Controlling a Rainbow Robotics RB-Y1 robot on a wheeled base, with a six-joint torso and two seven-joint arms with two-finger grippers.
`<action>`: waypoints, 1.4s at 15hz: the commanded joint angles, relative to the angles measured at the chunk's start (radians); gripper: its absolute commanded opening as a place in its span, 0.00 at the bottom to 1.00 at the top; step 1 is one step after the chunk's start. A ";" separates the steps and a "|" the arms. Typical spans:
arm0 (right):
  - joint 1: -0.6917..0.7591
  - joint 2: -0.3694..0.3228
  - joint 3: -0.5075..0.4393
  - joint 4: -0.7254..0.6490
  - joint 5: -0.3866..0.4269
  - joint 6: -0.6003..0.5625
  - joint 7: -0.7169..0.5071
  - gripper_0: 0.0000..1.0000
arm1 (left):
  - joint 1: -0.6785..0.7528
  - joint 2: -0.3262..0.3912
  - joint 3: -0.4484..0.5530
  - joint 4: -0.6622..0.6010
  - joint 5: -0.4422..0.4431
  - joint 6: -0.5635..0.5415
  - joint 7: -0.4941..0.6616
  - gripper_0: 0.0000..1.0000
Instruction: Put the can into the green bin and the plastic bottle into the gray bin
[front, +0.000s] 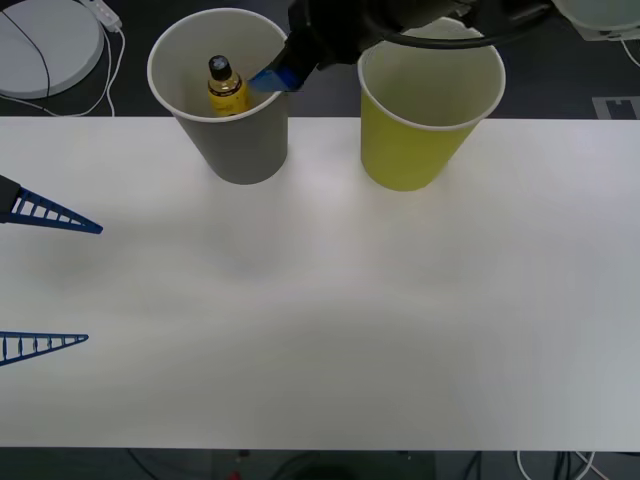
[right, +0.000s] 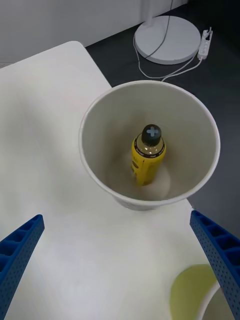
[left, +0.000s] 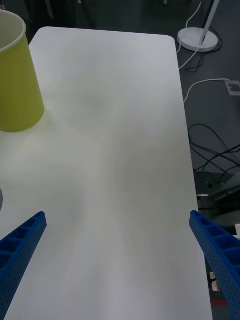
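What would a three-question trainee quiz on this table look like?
1. Which bin holds the bottle: A gray, B green?
2. True or false: the bottle lies on its side.
3. Fill in: the right fingers over the gray bin are ____.

Key: 1 A. 2 False; it stands upright, cap up. 3 open, as are the left gripper's at the table's left edge. The green bin stands beside the gray one.

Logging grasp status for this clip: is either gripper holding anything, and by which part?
Nothing is held. The right gripper hangs open above the gray bin, where the plastic bottle stands free; the left gripper is open too.
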 joint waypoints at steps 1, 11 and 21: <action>0.129 -0.049 -0.071 -0.138 -0.011 0.001 0.037 1.00 | 0.000 0.000 0.000 0.000 0.000 0.000 0.000 1.00; 0.490 -0.239 -0.269 -0.328 -0.316 0.106 0.382 1.00 | 0.000 0.000 0.000 0.000 0.000 0.000 0.000 1.00; 0.825 -0.409 -0.412 -0.451 -0.555 0.221 0.674 1.00 | 0.000 0.000 0.000 0.000 0.000 0.000 0.000 1.00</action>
